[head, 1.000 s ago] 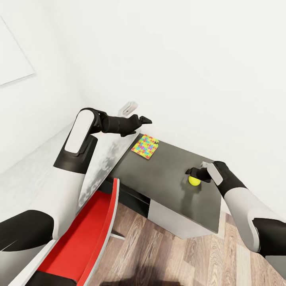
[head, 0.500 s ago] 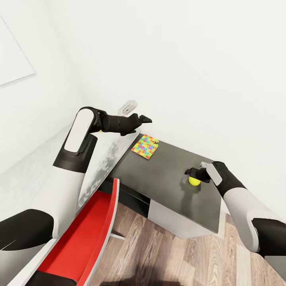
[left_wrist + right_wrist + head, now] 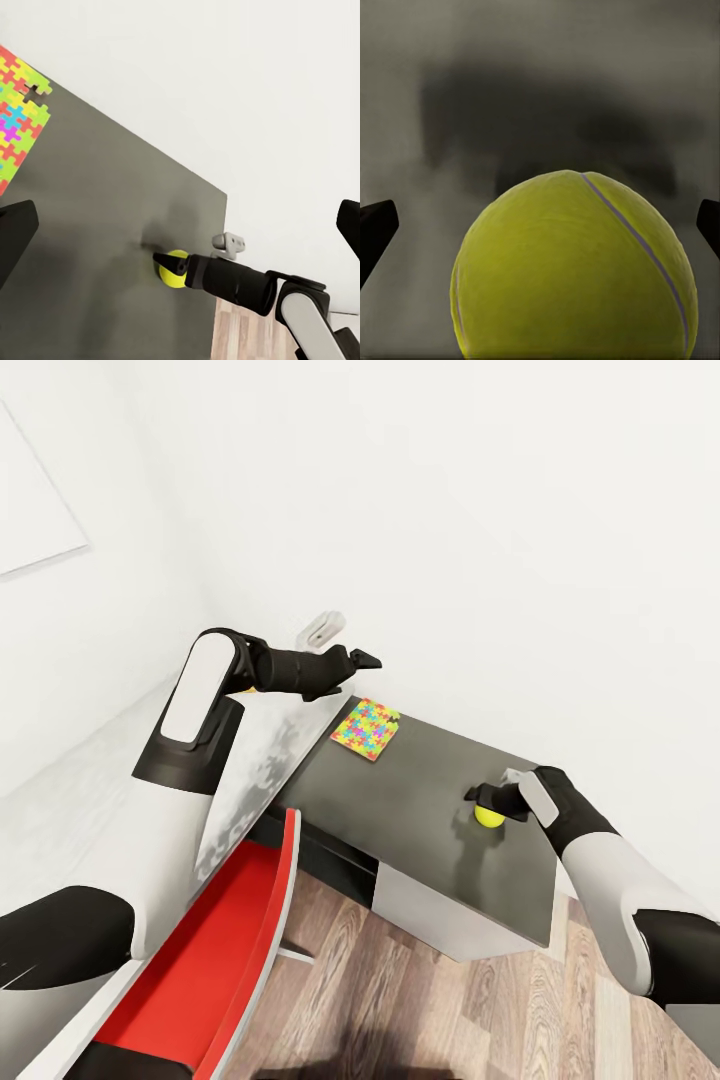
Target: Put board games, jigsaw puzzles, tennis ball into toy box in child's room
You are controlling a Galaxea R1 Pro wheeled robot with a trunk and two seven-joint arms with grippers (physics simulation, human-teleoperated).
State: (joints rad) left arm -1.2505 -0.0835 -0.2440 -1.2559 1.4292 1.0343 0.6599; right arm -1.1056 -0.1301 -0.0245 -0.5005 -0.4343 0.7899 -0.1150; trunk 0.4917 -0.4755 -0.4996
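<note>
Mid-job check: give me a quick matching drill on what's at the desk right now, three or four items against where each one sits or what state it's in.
Items:
1. tennis ball
2. jigsaw puzzle
3. left gripper
4. red chair

Places or states:
A. flat on the dark table, at its far corner by the wall
B. on the wooden floor, in front of the table
C. open, held above the table's far edge
D. on the table, between the open fingers of the right gripper

Pairs: 1-D, 2-A, 3-C, 4-B
</note>
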